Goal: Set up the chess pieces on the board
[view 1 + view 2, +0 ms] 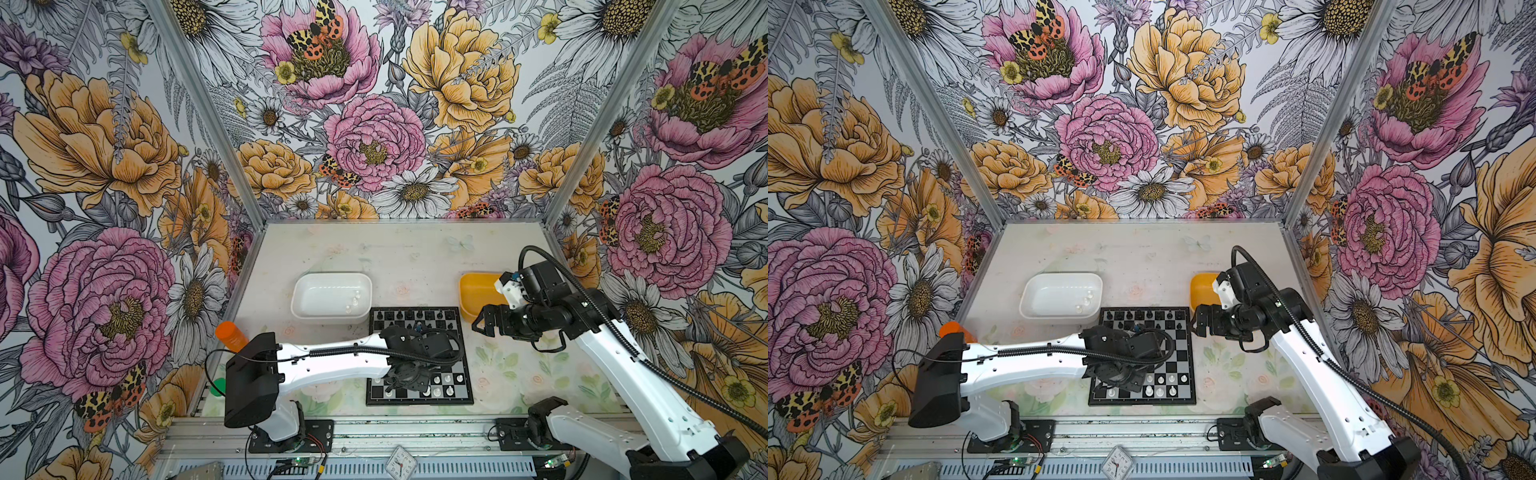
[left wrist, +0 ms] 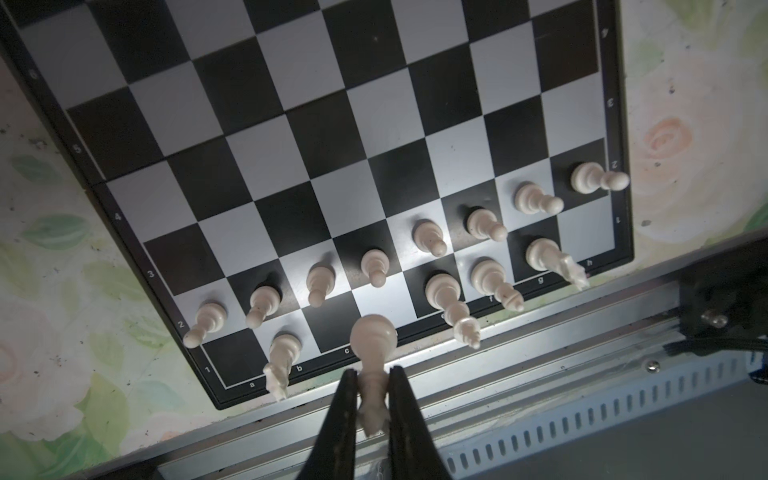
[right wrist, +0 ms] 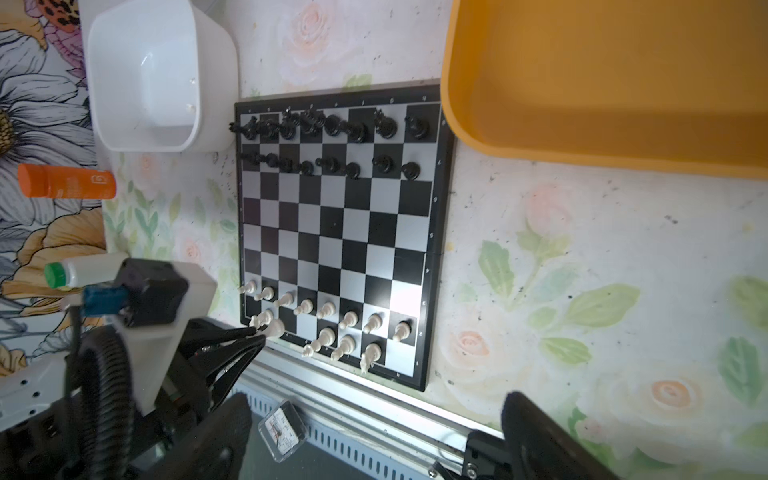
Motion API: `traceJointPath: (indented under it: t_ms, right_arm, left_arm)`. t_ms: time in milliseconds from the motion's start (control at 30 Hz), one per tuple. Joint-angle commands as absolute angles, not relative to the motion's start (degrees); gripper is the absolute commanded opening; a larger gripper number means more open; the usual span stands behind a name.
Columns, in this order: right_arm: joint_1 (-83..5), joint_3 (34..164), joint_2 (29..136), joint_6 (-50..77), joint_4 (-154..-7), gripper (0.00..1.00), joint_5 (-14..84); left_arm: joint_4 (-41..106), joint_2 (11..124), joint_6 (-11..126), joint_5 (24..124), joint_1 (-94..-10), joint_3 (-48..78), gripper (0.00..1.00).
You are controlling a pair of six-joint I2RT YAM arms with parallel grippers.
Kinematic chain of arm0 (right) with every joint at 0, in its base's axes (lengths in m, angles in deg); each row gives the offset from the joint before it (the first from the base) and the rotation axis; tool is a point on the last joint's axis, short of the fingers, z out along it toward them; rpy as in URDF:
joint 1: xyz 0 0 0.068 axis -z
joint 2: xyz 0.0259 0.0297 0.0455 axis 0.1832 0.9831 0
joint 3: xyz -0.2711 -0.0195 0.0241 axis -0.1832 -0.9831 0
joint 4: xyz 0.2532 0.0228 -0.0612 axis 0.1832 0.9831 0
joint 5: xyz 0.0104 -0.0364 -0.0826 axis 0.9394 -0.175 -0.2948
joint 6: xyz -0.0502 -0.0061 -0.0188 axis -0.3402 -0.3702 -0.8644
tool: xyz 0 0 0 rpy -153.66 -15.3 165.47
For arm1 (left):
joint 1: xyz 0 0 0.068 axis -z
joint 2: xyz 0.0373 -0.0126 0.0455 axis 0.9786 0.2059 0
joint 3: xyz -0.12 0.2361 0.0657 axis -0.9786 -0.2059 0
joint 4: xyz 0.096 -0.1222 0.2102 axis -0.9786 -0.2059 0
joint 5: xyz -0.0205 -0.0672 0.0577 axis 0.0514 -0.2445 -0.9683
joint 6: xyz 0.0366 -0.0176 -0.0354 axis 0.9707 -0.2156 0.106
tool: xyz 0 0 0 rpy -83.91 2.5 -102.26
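The board (image 1: 419,402) (image 1: 1179,353) lies at mid-table, checked black and silver. Black chess pieces (image 1: 409,318) (image 3: 332,137) fill its two far rows. White pawns (image 2: 432,239) (image 3: 328,309) line the second near row, with several taller white pieces (image 2: 496,284) in front of them. My left gripper (image 2: 373,372) (image 3: 257,332) is shut on a white piece (image 2: 373,336) by its top, its round base low over the near row between the c and d squares. Off the board's far right corner hangs my right gripper (image 1: 482,322) (image 1: 1198,322) (image 3: 376,399), open and holding nothing.
A white tray (image 1: 332,276) behind the board's left corner holds a few white pieces (image 1: 352,302). A yellow tray (image 1: 478,291) sits behind the right gripper. An orange bottle (image 1: 230,336) and a green-capped one (image 3: 83,270) lie left. A metal rail (image 2: 540,340) runs along the front.
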State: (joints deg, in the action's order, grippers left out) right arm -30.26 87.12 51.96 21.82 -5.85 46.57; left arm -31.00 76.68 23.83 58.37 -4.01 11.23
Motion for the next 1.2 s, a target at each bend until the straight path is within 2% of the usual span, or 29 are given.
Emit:
traceJointPath:
  t_ms: [0, 1167]
  right_arm:
    - [-30.8, 86.3, 49.5, 20.9, -5.1, 0.97, 50.4]
    - [-30.6, 88.5, 49.1, 20.8, -2.9, 0.97, 46.2]
  left_arm:
    - [-28.4, 77.8, 25.7, 60.7, -3.1, 12.7, 0.15]
    - [-26.7, 81.3, 24.4, 61.7, -2.3, 9.4, 0.18]
